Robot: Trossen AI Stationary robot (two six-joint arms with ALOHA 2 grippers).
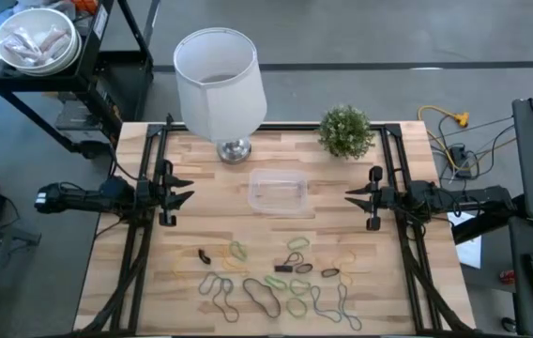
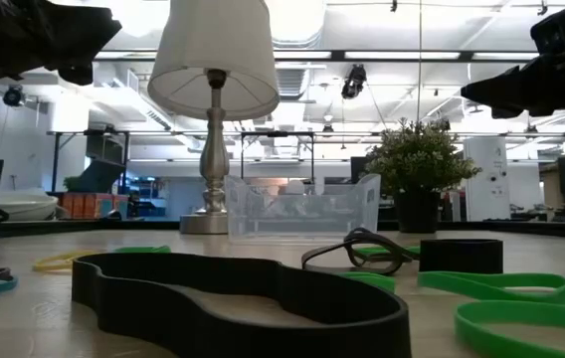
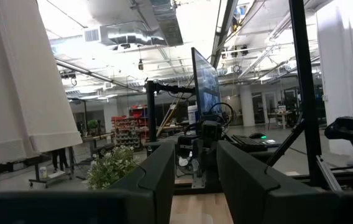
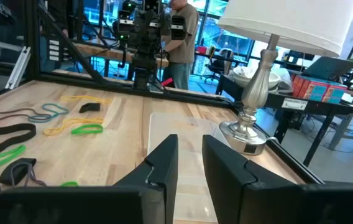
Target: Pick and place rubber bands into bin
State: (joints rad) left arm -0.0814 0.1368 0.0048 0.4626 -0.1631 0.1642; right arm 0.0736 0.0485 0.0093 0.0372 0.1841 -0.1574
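Observation:
Many rubber bands point(image 1: 276, 277) in green, tan, black and grey lie loose on the wooden table near its front edge. In the low view a wide black one point(image 2: 233, 298) and green ones point(image 2: 501, 288) lie closest. The clear bin point(image 1: 278, 192) stands on the table's middle, between the two arms. My left gripper point(image 1: 187, 191) hovers open to the bin's left, pointing level toward it, with nothing between its fingers point(image 3: 158, 174). My right gripper point(image 1: 349, 197) hovers to the bin's right, facing the bin point(image 4: 164, 121), with a narrower gap between its fingers and nothing in it.
A white-shaded lamp point(image 1: 220, 84) and a small potted plant point(image 1: 345, 130) stand at the table's far edge behind the bin. Black frame rails point(image 1: 144, 235) run along both table sides. A person point(image 4: 179, 25) stands beyond the table's left side.

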